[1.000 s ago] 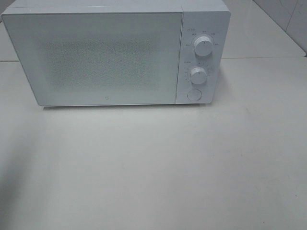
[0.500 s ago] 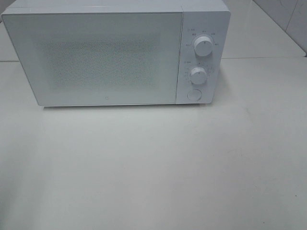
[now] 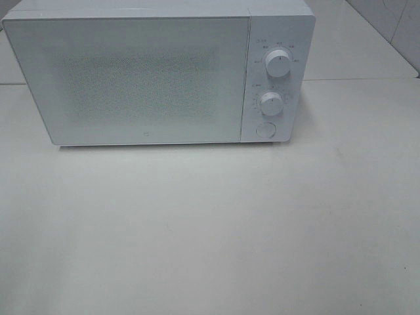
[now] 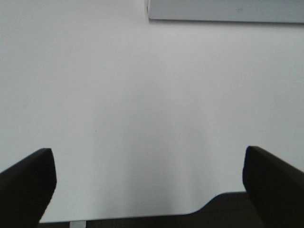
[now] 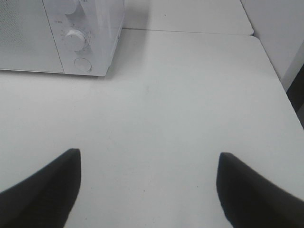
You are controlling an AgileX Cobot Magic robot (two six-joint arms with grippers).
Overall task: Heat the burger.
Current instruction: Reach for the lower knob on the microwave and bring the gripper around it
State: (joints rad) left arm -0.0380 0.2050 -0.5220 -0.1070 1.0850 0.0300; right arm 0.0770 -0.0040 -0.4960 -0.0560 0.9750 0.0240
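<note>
Two pairs of jaws stand spread wide with nothing between them. The left gripper (image 4: 148,156) hangs over bare counter (image 3: 210,230), and the right gripper (image 5: 148,156) hangs over the counter in front of the microwave's control side.

You do not have the burger in sight in any view. The microwave (image 3: 151,75) sits at the back of the counter with its door (image 3: 131,79) shut. The door's speckled window hides the inside, so you cannot tell whether the burger is already in there.

When you do find it, expect it to be light, soft and loosely stacked. The bun will probably dent under a hard squeeze, and the glossy top and the fillings may slide if you tip it. Close gently across the sides, low enough to catch the bottom bun, and keep it level. Never pinch the top bun alone.

The two dials (image 3: 279,64) and the round button (image 3: 264,129) look small, stiff and easy to reach.
</note>
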